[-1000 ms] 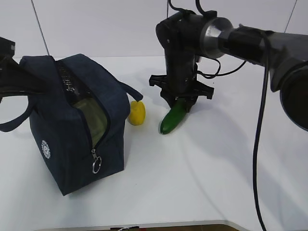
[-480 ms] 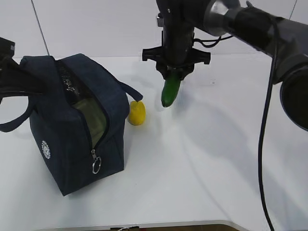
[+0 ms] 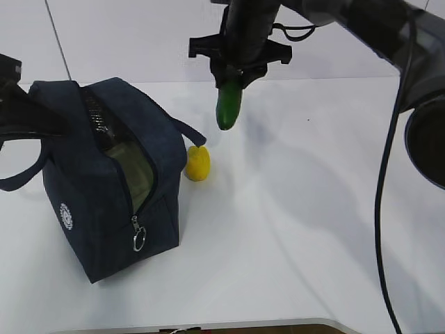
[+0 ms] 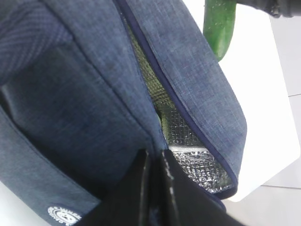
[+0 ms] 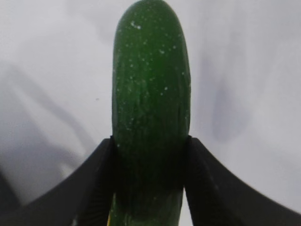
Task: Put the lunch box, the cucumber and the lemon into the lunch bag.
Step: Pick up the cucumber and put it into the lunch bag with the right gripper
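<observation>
While my right tool (image 3: 232,75) hangs in the air above the table (image 3: 306,209), it grips the cucumber (image 3: 229,106) by its upper end, and the fruit dangles nearly upright with its free tip pointing down, clear of the surface. In the right wrist view the two dark fingers (image 5: 94,183) press against both flanks of the cucumber (image 5: 150,117), one on each side, with the rounded tip sticking out past them.

The lunch bag (image 3: 104,181) stands on the left part of the table, its top zipper undone so the opening gapes. Through that opening I can see the pale green lid of the lunch box (image 3: 132,170) inside. The metal ring pull (image 3: 139,238) hangs low on the near end of the bag. The lemon (image 3: 198,163) sits on the table just beside the bag's right side, below and a little left of the hanging cucumber.

My left tool (image 4: 155,188) is at the bag's edge; its dark fingers lie nearly together around the rim of the fabric, silver lining (image 4: 197,165) visible beside them.
</observation>
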`<state>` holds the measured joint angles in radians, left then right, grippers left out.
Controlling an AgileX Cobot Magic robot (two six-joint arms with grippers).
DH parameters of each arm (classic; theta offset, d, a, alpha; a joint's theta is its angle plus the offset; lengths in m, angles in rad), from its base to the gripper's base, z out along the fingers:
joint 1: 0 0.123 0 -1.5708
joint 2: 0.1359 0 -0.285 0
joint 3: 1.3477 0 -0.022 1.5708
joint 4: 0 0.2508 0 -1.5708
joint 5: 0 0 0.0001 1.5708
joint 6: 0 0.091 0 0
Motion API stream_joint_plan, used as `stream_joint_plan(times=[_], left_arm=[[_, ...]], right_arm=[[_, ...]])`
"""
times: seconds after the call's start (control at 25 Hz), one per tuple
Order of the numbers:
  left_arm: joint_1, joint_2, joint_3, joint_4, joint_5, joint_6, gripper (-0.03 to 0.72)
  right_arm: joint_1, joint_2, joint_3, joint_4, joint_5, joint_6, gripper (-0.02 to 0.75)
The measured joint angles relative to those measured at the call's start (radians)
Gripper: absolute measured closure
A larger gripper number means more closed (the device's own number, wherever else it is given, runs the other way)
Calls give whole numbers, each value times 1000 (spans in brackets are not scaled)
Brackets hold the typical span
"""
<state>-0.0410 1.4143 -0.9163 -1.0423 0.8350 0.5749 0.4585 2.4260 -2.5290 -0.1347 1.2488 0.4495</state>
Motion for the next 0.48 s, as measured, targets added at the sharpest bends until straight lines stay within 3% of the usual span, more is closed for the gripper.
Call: stream_joint_plan(times=[0.48], left_arm=[[2, 0, 0, 0, 0, 0, 698]], right_arm=[[0, -2, -144, 289, 9, -231, 393]])
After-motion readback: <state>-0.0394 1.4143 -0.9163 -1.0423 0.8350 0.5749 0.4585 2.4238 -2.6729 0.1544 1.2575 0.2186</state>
